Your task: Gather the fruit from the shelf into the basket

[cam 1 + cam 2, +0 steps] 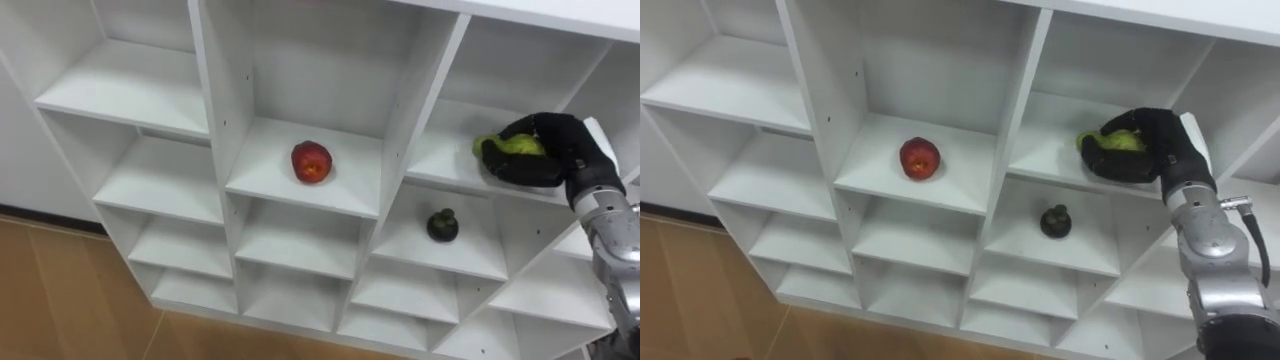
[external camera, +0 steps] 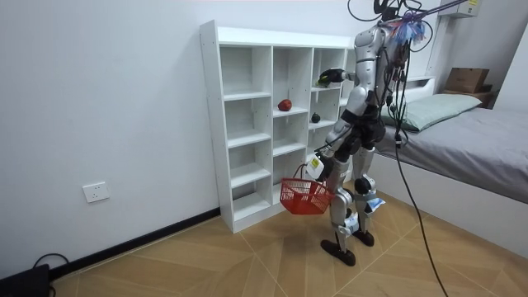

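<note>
**Op 1:** Left eye view: the green fruit point(image 1: 518, 144) sits on the shelf up and right of the red apple point(image 1: 311, 161), with my right hand point(image 1: 556, 150) curled round it. I'd say it's grasped but not yet out.

**Op 2:** What's left?

**Op 1:** The apple, and a dark fruit point(image 1: 443, 225) lower right of it. The red basket point(image 2: 304, 198) hangs well below the apple at my left hand point(image 2: 317, 162). I can't tell that hand's grip, the basket's contents, or what kind the covered green fruit is.
</note>
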